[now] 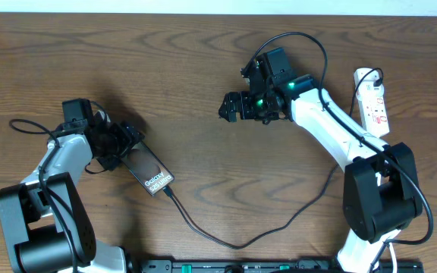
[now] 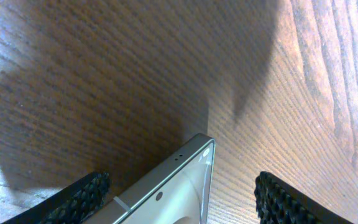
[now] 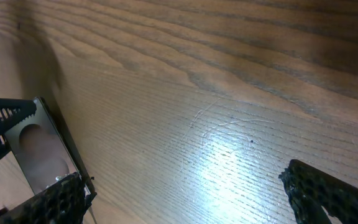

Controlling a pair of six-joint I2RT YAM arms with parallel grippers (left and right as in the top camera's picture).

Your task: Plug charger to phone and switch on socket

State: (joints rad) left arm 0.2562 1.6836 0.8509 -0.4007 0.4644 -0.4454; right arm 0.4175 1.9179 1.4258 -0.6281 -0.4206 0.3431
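Phone [image 2: 182, 177] corner between left gripper [image 1: 130, 145] pads [image 2: 79, 200], jaws open, right pad clear of edge. Phone flat on table [image 1: 203, 61], left of centre. Charger [image 1: 237, 244] tip at phone's near end, cable looping toward right arm. Right gripper [image 1: 227, 108] wide open over wood. Socket [image 1: 373, 102] far right.

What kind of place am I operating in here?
Probably a robot test bench: a wooden table, a left arm and right arm mounted at its near edge, with a phone, charger and socket laid out.
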